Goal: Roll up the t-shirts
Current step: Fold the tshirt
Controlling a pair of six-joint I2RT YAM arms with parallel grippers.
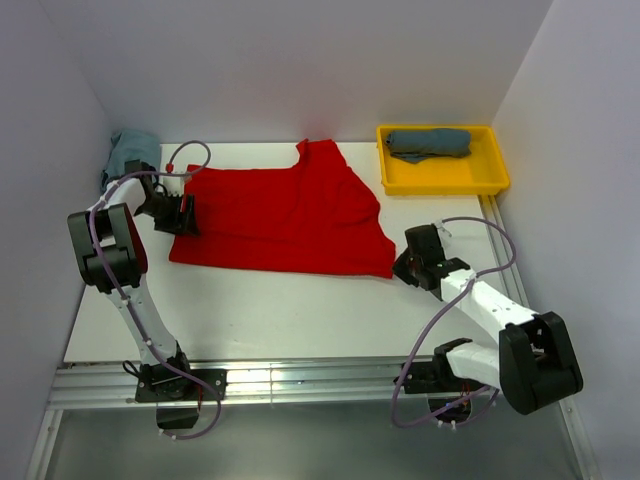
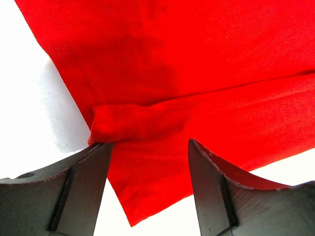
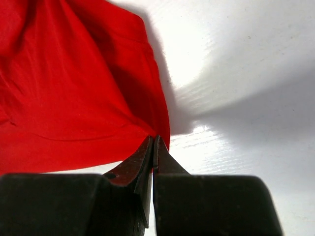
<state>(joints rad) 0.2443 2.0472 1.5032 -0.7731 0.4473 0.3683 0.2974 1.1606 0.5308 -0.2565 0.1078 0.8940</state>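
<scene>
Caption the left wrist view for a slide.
Open left end effector over a fold in the red t-shirt on the table.

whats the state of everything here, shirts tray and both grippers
red t-shirt: lying flat, one long edge folded over, not yet rolled
slate-blue t-shirt: rolled, lying in the yellow tray
teal t-shirt: crumpled in the far left corner
yellow tray: holds only the slate-blue t-shirt
left gripper: open, over the red t-shirt's left edge
right gripper: shut, apparently pinching the red t-shirt's near right corner

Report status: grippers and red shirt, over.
Left gripper open over left edge of red t-shirt. Right gripper shut on its right corner. Nothing in the way.
</scene>
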